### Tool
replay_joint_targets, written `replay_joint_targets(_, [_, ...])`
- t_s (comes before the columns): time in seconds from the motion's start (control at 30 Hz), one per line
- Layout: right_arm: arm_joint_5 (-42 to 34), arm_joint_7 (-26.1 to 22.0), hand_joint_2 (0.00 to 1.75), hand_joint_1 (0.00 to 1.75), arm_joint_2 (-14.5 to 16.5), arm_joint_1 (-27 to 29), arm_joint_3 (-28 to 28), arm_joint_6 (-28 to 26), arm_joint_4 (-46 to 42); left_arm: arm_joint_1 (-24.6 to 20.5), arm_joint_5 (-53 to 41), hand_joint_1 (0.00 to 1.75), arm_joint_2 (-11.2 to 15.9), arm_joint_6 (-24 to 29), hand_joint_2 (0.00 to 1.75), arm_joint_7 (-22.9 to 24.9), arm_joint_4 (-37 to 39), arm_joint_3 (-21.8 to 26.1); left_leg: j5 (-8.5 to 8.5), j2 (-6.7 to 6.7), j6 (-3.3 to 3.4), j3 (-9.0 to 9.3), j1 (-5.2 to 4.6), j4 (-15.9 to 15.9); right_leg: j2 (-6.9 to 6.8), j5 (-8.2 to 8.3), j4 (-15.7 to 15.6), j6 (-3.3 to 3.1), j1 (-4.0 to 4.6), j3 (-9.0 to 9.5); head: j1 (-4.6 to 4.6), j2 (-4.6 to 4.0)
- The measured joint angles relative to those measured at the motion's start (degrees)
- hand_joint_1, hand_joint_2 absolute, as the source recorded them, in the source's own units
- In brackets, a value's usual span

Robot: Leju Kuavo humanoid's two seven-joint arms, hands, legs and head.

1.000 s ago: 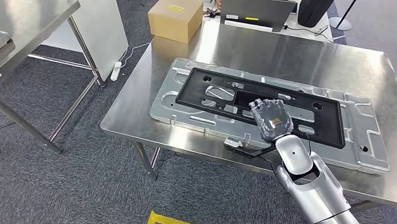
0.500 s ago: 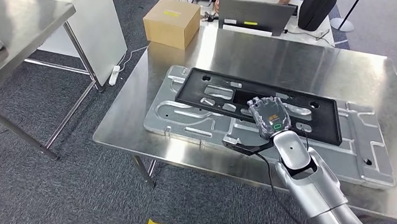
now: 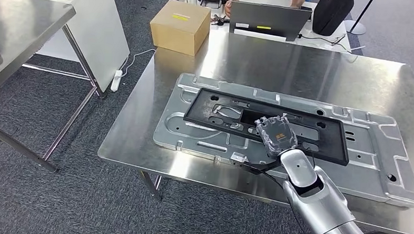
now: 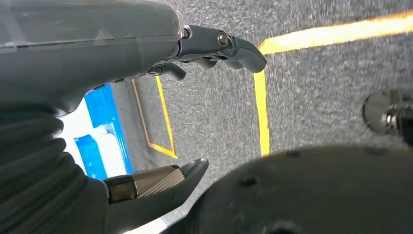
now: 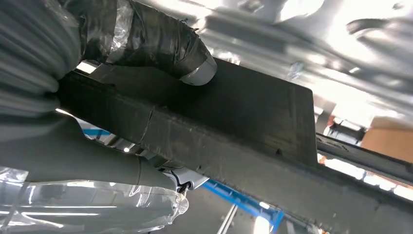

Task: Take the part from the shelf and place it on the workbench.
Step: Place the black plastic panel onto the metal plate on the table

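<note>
Box (image 3: 180,20) and laptop (image 3: 269,18) edge the workbench (image 3: 302,63).

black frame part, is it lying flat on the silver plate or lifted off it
Lifted off it. The right hand grips the black rectangular frame part along its near edge over the silver stamped metal plate.

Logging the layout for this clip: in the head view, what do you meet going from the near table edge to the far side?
robot hand → black frame above the metal plate → cardboard box → laptop
</note>
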Motion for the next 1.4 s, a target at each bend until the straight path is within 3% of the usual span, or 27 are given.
replay_joint_targets(0.07, [-0.01,-0.16,0.00,0.00,-0.02,0.21,-0.18,-0.18,0.62,-0.11,0.24,0.00,-0.05,-0.44,1.75,-0.02,0.01,0.38,-0.08,-0.07,0.12,0.02,-0.09,0.00,-0.05,0.08,-0.37,-0.09,-0.02,0.20,0.01,0.00])
replay_joint_targets(0.27, [-0.01,-0.32,0.00,0.00,-0.01,0.27,-0.72,-0.83,2.01,-0.25,0.05,0.00,-0.09,-0.61,1.75,1.20,0.30,0.84,-0.23,-0.04,0.61,0.06,-0.19,0.02,-0.05,0.32,-0.97,0.55,-0.04,0.47,0.01,0.00])
replay_joint_targets(0.4, [-0.01,-0.36,0.00,0.00,-0.01,0.36,-1.25,-0.89,2.47,-0.26,-0.25,0.00,-0.09,0.08,0.00,1.78,0.31,0.97,-0.21,-0.04,0.87,0.06,-0.27,0.05,-0.06,0.38,-1.05,1.66,-0.15,0.48,0.01,0.00])
replay_joint_targets(0.9, [1.04,-0.53,0.00,0.00,0.04,1.20,-1.87,-3.07,1.46,-0.27,-0.49,0.00,-0.11,0.24,0.00,1.52,0.31,2.39,-0.06,0.00,0.90,0.22,-0.20,0.05,-0.06,0.42,-0.73,1.84,-0.04,0.43,0.01,0.00])
replay_joint_targets(1.4, [-0.65,-4.20,0.00,0.00,0.48,3.37,0.26,-5.32,-14.19,-0.46,-2.31,0.00,-0.22,0.33,0.00,1.63,0.31,3.60,-0.06,0.02,0.90,0.22,-0.20,0.04,-0.04,0.41,-0.70,1.83,-0.05,0.42,0.01,0.00])
